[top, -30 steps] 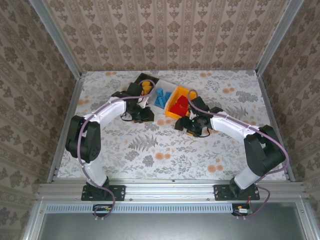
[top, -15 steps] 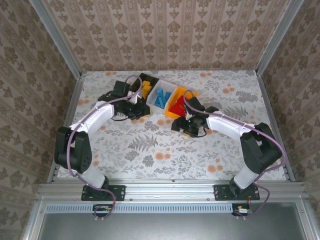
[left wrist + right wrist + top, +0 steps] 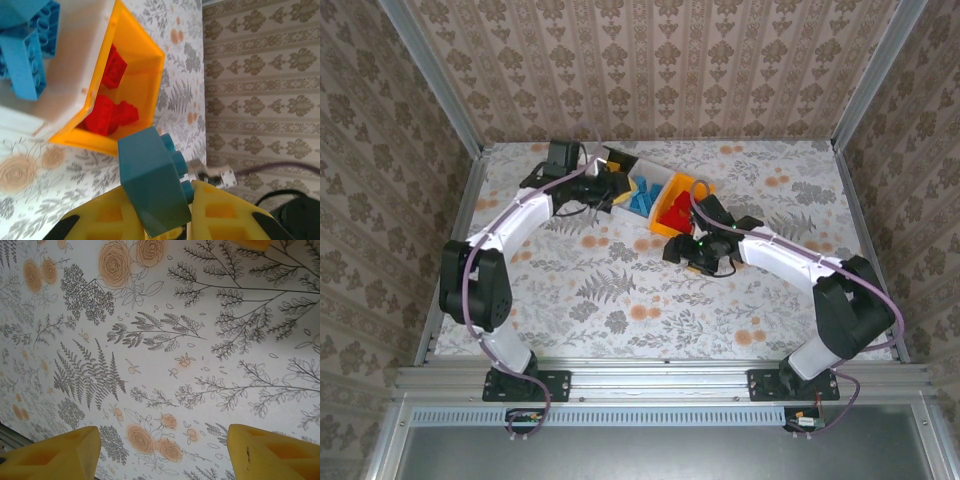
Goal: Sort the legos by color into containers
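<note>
Between the left jaws sits a teal-blue lego (image 3: pixel 150 185), studs sideways.

Arms: two are counted, the left arm (image 3: pixel 515 220) and the right arm (image 3: pixel 790 255).
Pincers: two are counted, the left pincer (image 3: pixel 160 215) and the right pincer (image 3: pixel 165 450).
Bins (image 3: pixel 655 172): three are counted, joined in one row.
Blue bricks (image 3: pixel 25 55): at least two are seen in the white bin (image 3: pixel 75 65); one further blue brick (image 3: pixel 152 185) is held in the left pincer.
Red bricks (image 3: pixel 107 117): about three are made out in the orange-yellow bin (image 3: pixel 142 75); the exact count cannot be told.
</note>
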